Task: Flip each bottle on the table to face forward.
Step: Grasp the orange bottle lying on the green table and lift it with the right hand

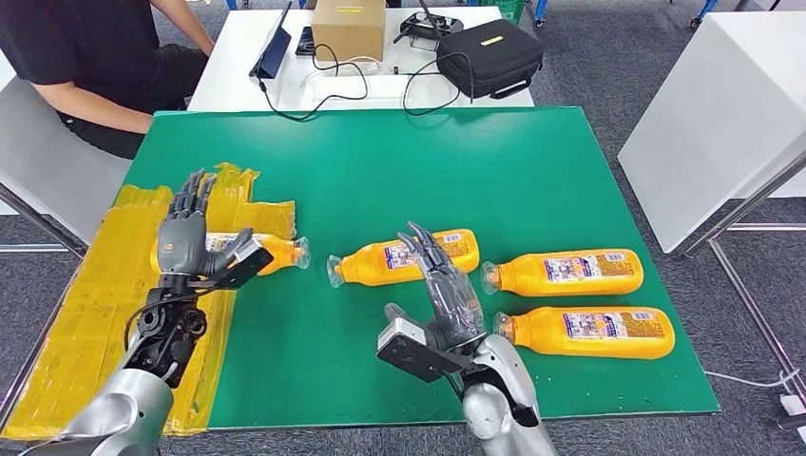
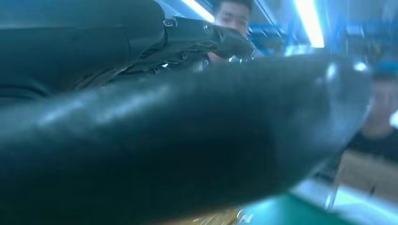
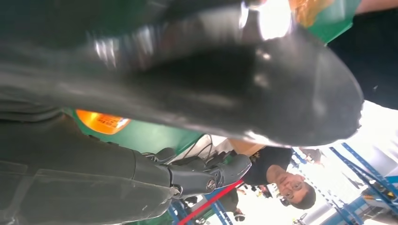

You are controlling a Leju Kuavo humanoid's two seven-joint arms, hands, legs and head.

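— How was the left hand set?

— It hovered over the far-left bottle on the yellow tape, fingers stretched out and slightly apart, pointing away from the robot. The thumb stuck out sideways across the bottle's label. Whether the palm actually touched the bottle I could not tell; nothing was clasped.

— And the right hand?

— It was raised over the green surface, fingers long and nearly together, their tips reaching over the label end of the second bottle. The fingers were not curled round it, and I could not tell if they were in contact with it. In the right wrist view the thumb stood well off the darker fingers, with a patch of orange bottle on the green between them.

— Where did the bottles lie?

— All four lay on their sides. The left one had its cap toward the right; the second had its cap toward the left, so those two necks nearly faced each other. Two more sat to the right of the right hand, one bottle farther back and one nearer the robot, roughly parallel, caps toward the left, labels up.

— Anything else nearby?

— A person in a black shirt sat at the far left corner, and a white desk behind carried a cardboard box, a black case and cables.
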